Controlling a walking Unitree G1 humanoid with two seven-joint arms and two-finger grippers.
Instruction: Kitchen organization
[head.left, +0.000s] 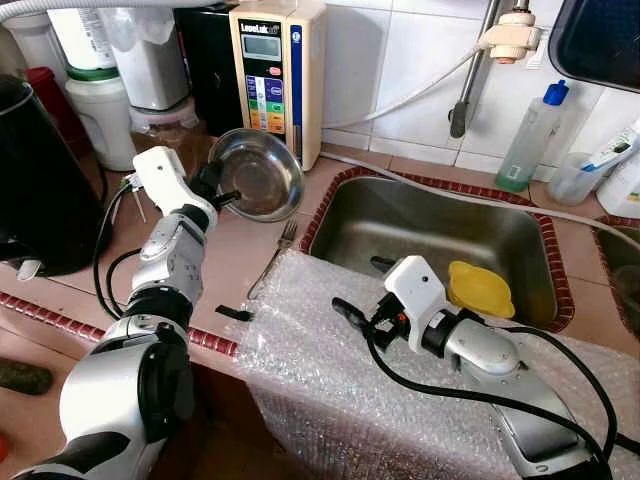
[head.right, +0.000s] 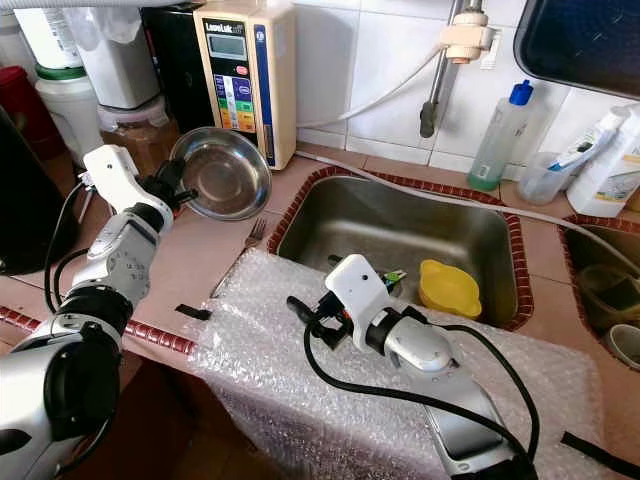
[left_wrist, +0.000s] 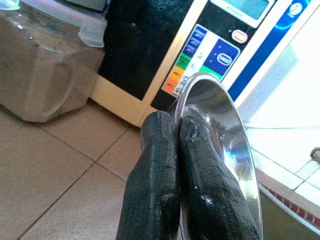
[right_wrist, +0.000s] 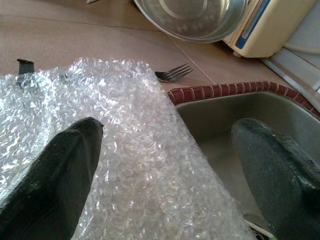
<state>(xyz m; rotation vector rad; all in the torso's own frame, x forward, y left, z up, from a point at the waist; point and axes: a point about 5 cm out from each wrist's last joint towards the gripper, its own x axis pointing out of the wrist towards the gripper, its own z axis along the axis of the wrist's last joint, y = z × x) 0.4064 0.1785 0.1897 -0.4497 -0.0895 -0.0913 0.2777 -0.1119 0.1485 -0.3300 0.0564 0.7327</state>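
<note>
The left arm was raised, bent at the elbow, with the left gripper (head.left: 222, 195) above the tabletop (head.left: 235, 255). Its fingers (left_wrist: 160, 170) were clamped tight on the rim of a steel bowl (head.left: 262, 172), which was held tilted on edge in the air, just in front of the water purifier (head.left: 275, 70). The right arm reached forward low over the bubble wrap (head.left: 320, 370) beside the sink (head.left: 430, 240). The right gripper (head.left: 362, 318) had its fingers (right_wrist: 55, 175) spread wide apart, holding nothing. A fork (head.left: 278, 252) lay on the tabletop between bowl and wrap. A yellow cup (head.left: 480, 290) sat in the sink.
</note>
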